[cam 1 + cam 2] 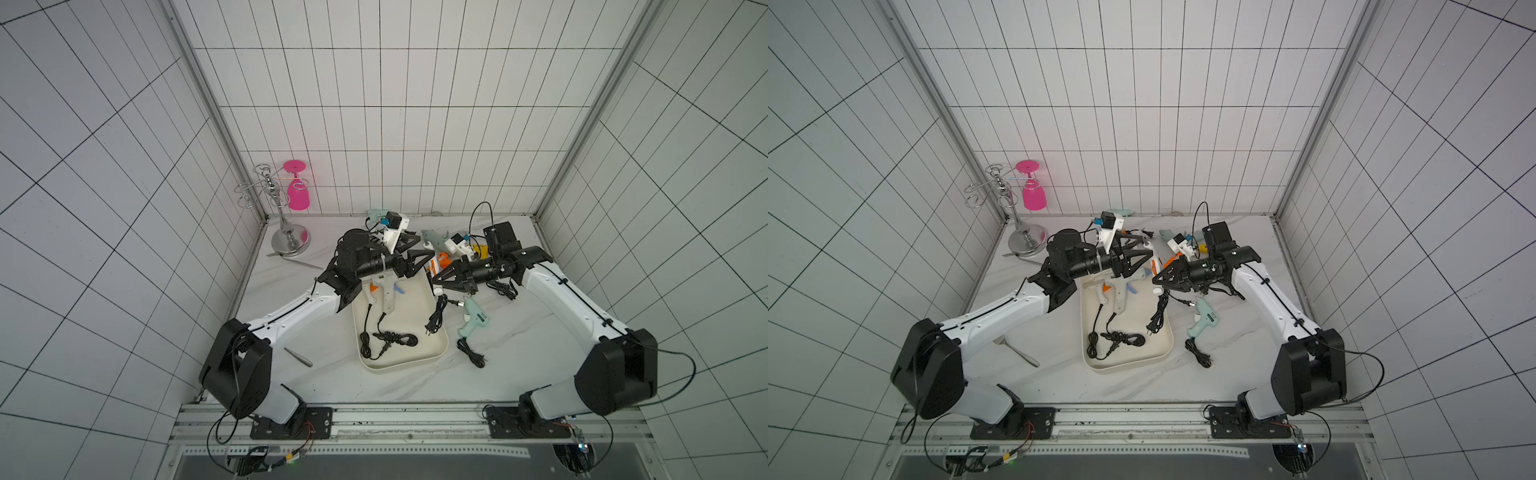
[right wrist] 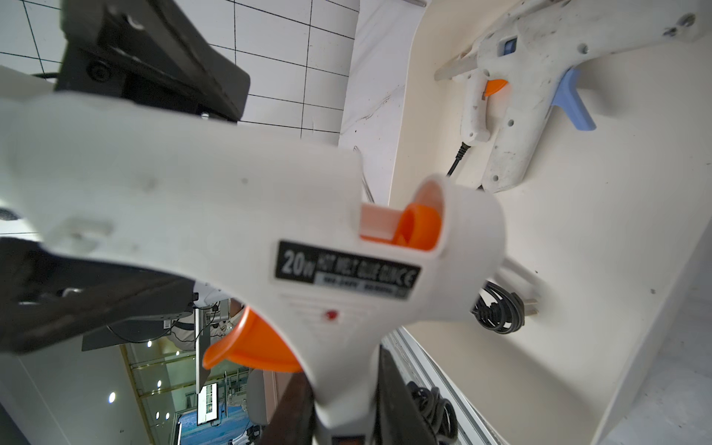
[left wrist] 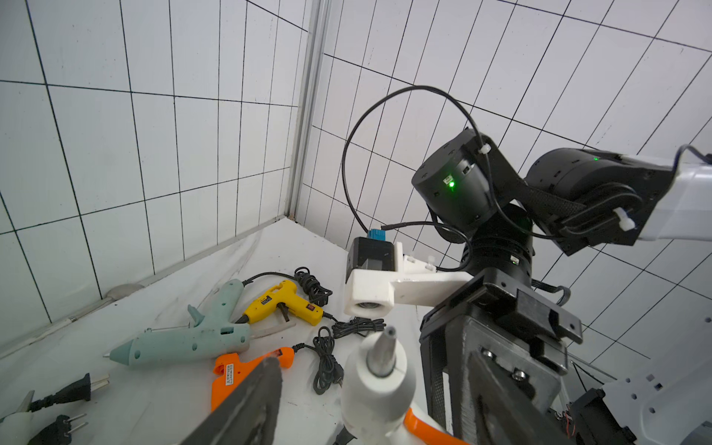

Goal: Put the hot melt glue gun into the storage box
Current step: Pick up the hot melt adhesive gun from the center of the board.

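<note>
**Two guns boxed, third held over the far corner**

Both arms reached inward and met above the far right corner of the box [image 1: 412, 304]. Box sat between the two bases, likely so either arm could reach it. Held gun [image 2: 231, 215], white with an orange trigger, hung between the grippers over the box rim, not inside yet.

Right gripper [image 2: 343, 408] was clamped on the handle, which left barrel and nozzle free. Left gripper [image 1: 427, 246] stood wide, fingers either side of the barrel. The left wrist view showed a gap, so no grip there. My read: it was placed to steady or take the gun, can't tell which.

Blue-trigger gun [image 2: 539, 77] and small white gun [image 2: 474, 111] lay flat at the box's far end, leaving bare floor mid-box for the next drop. Mint gun [image 1: 471, 322] lay on the table just right of the box. Black cord [image 1: 436, 318] trailed from near the handle into the box, a snag risk on lowering.
</note>
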Available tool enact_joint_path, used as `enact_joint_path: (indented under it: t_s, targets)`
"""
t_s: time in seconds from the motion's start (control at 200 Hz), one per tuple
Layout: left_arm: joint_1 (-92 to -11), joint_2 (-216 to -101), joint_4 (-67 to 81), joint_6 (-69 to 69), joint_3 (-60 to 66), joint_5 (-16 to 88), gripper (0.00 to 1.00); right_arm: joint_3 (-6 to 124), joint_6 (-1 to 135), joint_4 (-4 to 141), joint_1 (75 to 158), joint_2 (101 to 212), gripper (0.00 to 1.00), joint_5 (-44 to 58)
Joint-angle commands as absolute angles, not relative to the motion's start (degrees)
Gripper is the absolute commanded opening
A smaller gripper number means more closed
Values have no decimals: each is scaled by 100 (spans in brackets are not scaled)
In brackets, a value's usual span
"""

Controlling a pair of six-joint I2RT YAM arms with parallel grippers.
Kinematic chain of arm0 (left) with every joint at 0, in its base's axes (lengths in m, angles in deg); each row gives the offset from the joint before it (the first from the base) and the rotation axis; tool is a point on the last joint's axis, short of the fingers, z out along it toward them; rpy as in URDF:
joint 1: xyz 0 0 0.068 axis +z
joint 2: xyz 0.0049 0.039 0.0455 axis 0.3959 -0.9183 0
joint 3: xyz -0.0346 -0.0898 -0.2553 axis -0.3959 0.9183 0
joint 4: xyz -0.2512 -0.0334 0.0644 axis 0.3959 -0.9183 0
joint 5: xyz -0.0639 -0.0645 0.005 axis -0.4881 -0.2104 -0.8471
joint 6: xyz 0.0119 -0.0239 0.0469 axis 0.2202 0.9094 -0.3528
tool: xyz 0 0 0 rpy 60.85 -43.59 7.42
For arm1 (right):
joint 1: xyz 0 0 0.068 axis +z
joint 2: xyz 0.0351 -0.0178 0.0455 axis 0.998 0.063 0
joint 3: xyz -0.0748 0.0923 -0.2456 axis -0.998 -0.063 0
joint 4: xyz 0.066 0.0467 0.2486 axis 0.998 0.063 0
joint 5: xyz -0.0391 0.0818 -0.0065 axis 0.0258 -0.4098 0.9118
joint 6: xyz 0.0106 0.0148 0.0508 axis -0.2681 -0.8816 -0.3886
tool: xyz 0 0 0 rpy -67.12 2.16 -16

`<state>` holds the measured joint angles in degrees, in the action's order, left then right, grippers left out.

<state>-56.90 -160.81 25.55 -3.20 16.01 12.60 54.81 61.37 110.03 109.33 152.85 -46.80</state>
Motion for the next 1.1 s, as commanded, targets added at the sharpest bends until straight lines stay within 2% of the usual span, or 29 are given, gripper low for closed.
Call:
enact_joint_path:
  t_s: [0.0,0.105,0.38,0.51,0.615,0.67,0.769,0.859,1.024,1.094]
  targets:
    - [-5708,-16057,2844,-137,1743,963,75,5846,6196,11069,11025,15374,16,-5153]
    - [-5715,-16084,2861,-70,1723,942,72,5910,6287,11140,11125,15368,16,-5219]
    - [-5715,-16253,2947,275,1601,566,34,5946,6644,11763,11267,15486,16,-5111]
    - [-5761,-16299,2944,402,1576,373,17,6021,6631,11754,11275,15495,21,-5052]
    - [-5791,-16216,2530,302,1473,293,10,6226,6588,11723,11260,15571,33,-5040]
    - [-5796,-16101,2174,128,1412,326,6,6342,6601,11707,11251,15609,55,-5085]
    - [-5808,-15742,1288,-429,1293,731,4,6412,6589,11628,11106,15581,73,-4906]
    - [-5785,-15440,252,-1043,1068,1247,2,6188,6133,11216,10656,15427,77,-4522]
    - [-5617,-15324,-1683,-1920,556,2087,2,4553,3924,8446,9235,14524,81,-3977]
    - [-5600,-15407,-2329,-2238,405,2623,2,3818,3593,7882,8916,14068,88,-3371]
